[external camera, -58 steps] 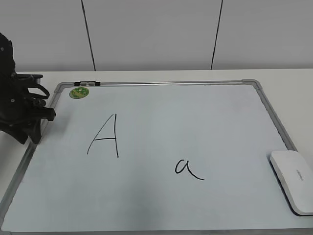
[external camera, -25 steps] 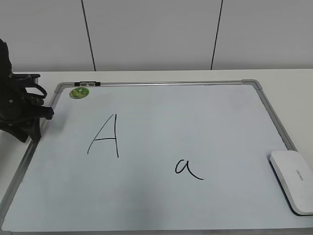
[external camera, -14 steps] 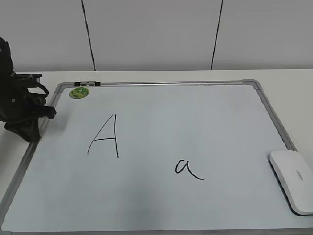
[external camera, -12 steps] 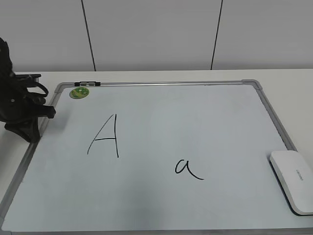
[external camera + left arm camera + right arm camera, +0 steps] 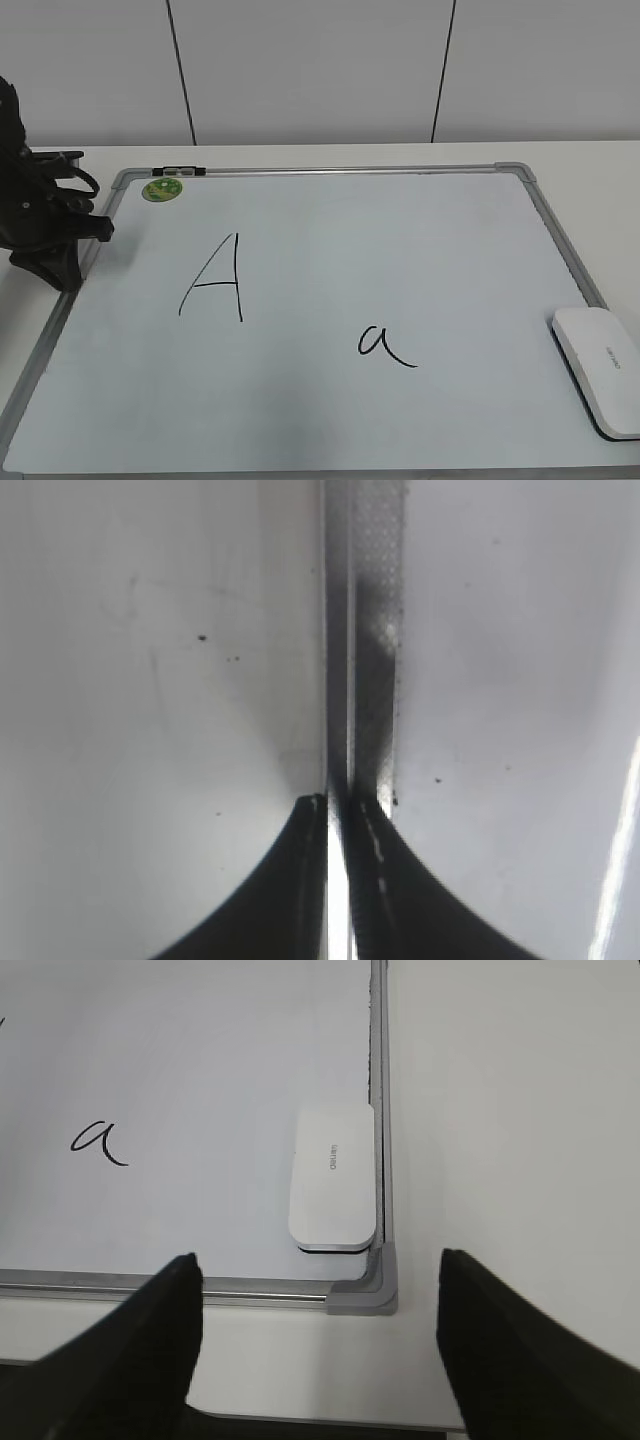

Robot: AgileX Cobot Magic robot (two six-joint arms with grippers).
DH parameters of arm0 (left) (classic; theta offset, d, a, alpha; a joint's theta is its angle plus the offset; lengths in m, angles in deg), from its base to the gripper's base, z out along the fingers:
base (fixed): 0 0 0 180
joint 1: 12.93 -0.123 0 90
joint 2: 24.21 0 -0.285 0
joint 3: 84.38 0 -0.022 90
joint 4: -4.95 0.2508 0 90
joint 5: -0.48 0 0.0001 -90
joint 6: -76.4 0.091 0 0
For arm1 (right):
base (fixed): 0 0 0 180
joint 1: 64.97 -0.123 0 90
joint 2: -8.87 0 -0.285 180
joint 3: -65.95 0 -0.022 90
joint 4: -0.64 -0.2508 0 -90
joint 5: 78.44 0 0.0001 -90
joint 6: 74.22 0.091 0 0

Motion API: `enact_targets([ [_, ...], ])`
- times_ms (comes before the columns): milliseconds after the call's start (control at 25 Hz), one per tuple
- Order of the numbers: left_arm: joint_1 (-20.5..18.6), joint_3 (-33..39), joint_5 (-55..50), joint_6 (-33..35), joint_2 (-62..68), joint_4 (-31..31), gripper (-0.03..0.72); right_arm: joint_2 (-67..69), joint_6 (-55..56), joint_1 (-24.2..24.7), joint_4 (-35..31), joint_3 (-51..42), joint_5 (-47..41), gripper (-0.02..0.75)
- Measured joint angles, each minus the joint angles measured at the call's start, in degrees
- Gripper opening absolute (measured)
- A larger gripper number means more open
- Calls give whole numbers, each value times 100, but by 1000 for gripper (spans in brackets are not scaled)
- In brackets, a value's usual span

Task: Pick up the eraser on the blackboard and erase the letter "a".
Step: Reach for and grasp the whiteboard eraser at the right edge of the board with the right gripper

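Note:
The white eraser (image 5: 600, 370) lies at the blackboard's near right corner against the frame; it also shows in the right wrist view (image 5: 333, 1177). The blackboard (image 5: 400, 240) lies flat on the table. The small letter "a" (image 5: 384, 343) is written right of centre, and shows in the right wrist view (image 5: 98, 1143). My left gripper (image 5: 60, 262) rests at the board's left frame edge, jaws shut on it (image 5: 338, 805). My right gripper (image 5: 318, 1270) is open and empty, hovering above the board's near right corner; it is out of the exterior view.
A large capital "A" (image 5: 213, 278) is written left of centre. A round green magnet (image 5: 161, 189) and a black marker (image 5: 178, 171) sit at the board's far left corner. The white table (image 5: 500, 1160) extends past the board's right frame.
The left arm has shifted slightly at the board's left edge. The eraser and the letters have not moved.

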Motion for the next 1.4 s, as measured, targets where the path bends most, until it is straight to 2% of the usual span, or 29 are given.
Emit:
enact_targets([
  [240, 0, 0, 0, 0, 0, 0, 27, 454, 0, 0, 0, 64, 81, 545],
  [520, 0, 0, 0, 0, 0, -9, 27, 2835, 0, 0, 0, 581, 697, 545],
  [880, 0, 0, 0, 0, 0, -9, 29, 5664, 0, 0, -321, 1255, 879, 545],
  [1200, 0, 0, -13, 0, 0, -9, 29, 7272, 0, 0, -330, 1787, 846, 545],
  [1400, 0, 0, -13, 0, 0, -9, 29, 7793, 0, 0, -267, 2001, 846, 547],
])
